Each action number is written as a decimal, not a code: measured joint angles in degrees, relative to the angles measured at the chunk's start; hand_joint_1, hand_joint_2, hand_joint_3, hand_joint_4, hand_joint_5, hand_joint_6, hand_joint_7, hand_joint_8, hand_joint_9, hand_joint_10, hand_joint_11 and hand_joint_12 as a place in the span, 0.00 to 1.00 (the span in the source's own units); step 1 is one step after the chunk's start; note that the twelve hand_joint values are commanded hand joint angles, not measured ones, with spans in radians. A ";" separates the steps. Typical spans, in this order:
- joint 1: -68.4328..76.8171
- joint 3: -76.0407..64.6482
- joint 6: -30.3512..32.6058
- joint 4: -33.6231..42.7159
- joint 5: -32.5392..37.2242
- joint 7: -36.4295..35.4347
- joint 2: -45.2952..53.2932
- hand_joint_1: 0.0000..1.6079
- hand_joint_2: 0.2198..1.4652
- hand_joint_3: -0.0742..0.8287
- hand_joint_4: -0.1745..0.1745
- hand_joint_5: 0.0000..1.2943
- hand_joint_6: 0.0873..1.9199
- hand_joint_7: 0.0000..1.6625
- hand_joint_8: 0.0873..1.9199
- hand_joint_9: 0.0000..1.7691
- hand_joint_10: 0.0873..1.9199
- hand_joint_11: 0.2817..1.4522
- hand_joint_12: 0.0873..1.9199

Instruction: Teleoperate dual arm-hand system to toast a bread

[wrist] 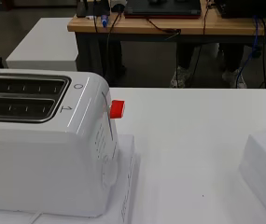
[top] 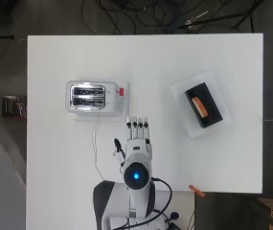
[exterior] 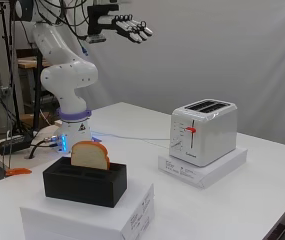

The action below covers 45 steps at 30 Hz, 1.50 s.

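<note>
Overhead view, fingers [top: 138,125] straight, between toaster [top: 92,96] and bread [top: 200,106]

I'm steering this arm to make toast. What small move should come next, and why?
Probably swing the hand toward the bread. The hand is open and empty, high above the table, the slice stands in its black holder, and the toaster slots are empty.

The hand [exterior: 129,26] hovers high, fingers straight, holding nothing.
</note>
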 joint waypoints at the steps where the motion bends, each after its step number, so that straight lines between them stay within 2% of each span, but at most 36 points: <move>1: -0.20 -1.08 -0.24 0.30 -0.44 -0.46 -1.13 0.12 0.81 0.10 0.29 0.19 0.00 0.24 0.00 0.28 0.00 0.13 0.00; 4: -0.58 -3.42 -0.93 1.20 -1.45 -1.37 -3.74 0.12 0.82 0.10 0.26 0.19 0.00 0.24 0.00 0.28 0.00 0.13 0.00; 8: -0.88 -3.75 -2.35 2.78 -2.42 -1.06 -2.40 0.11 0.83 0.09 0.23 0.19 0.00 0.24 0.00 0.28 0.00 0.14 0.00; 16: -1.71 -9.39 -5.41 12.64 -4.19 0.93 9.40 0.07 0.82 0.08 0.21 0.23 0.00 0.24 0.00 0.26 0.00 0.13 0.00; 19: -1.91 -13.26 -6.47 15.64 -4.70 0.19 14.08 0.03 0.77 0.06 0.41 0.21 0.00 0.22 0.00 0.25 0.00 0.15 0.00; 21: -2.19 -14.57 -8.89 18.63 -4.59 -1.15 17.43 0.01 0.73 0.06 0.49 0.19 0.00 0.21 0.00 0.25 0.00 0.15 0.00; 25: -3.30 -16.25 -14.94 29.08 -5.85 -3.95 29.57 0.01 0.66 0.07 0.59 0.26 0.00 0.26 0.00 0.28 0.00 0.14 0.00; 30: -6.70 -17.97 -20.81 45.23 -6.39 -8.98 48.18 0.01 0.64 0.08 0.66 0.25 0.00 0.26 0.00 0.31 0.00 0.16 0.00; 34: -12.22 -18.88 -23.24 61.21 -3.70 -13.89 64.17 0.05 0.65 0.08 0.63 0.25 0.00 0.26 0.00 0.35 0.00 0.22 0.00; 36: -13.07 -19.47 -23.03 65.50 -2.83 -14.42 68.60 0.07 0.65 0.08 0.55 0.29 0.00 0.32 0.00 0.42 0.00 0.28 0.00; 39: -13.60 -19.74 -20.87 64.29 -2.30 -13.93 69.01 0.10 0.66 0.09 0.51 0.33 0.00 0.36 0.00 0.45 0.00 0.32 0.00; 42: -14.04 -19.54 -18.36 55.86 -1.95 -13.71 65.22 0.09 0.65 0.08 0.59 0.30 0.00 0.33 0.00 0.42 0.00 0.28 0.00; 45: -14.42 -19.27 -15.88 45.60 -1.63 -13.95 61.88 0.07 0.65 0.08 0.62 0.29 0.00 0.30 0.00 0.40 0.00 0.27 0.00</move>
